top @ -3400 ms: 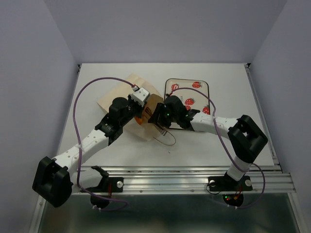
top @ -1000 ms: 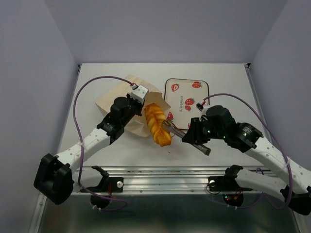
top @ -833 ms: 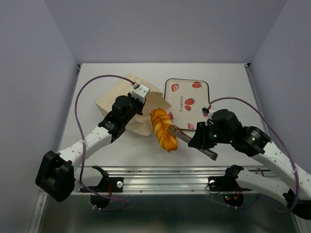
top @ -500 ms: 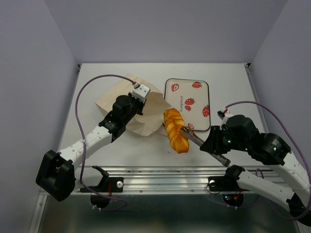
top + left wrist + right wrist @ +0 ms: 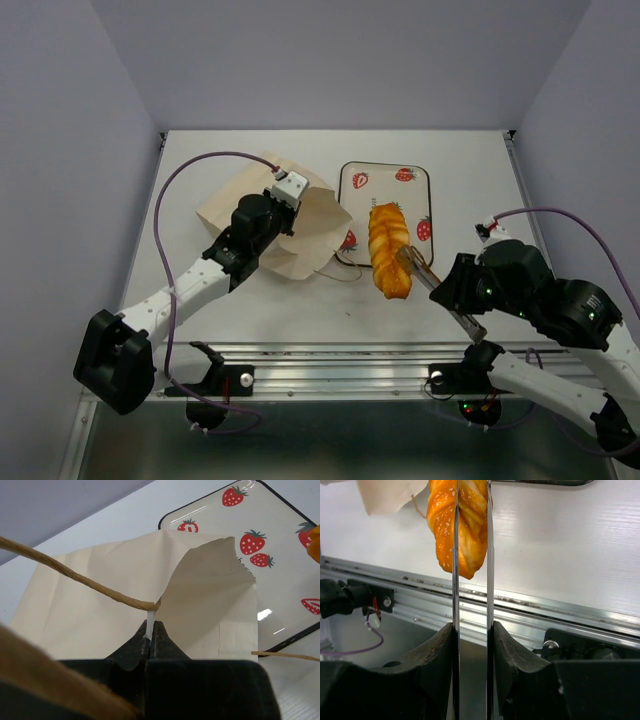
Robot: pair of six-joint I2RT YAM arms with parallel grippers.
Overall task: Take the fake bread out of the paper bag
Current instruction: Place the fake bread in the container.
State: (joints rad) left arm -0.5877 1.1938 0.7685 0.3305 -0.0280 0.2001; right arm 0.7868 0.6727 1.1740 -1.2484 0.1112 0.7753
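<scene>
Cream matte paper: my left gripper (image 5: 151, 630) pinches the paper bag (image 5: 100, 605) rim, visible from the left wrist. My right gripper (image 5: 471, 490) clamps tongs that grip the glossy ridged loaf (image 5: 470, 535).

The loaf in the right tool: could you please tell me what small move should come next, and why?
Probably lower the loaf onto the tray and open the right tool: the loaf is clear of the bag, clamped, hanging by the tray's near edge.

Right gripper (image 5: 407, 257) holding tongs clamping ridged loaf (image 5: 386, 238) (glossy orange) over near edge of strawberry tray (image 5: 385, 187), paper bag (image 5: 318, 226) leftward
</scene>
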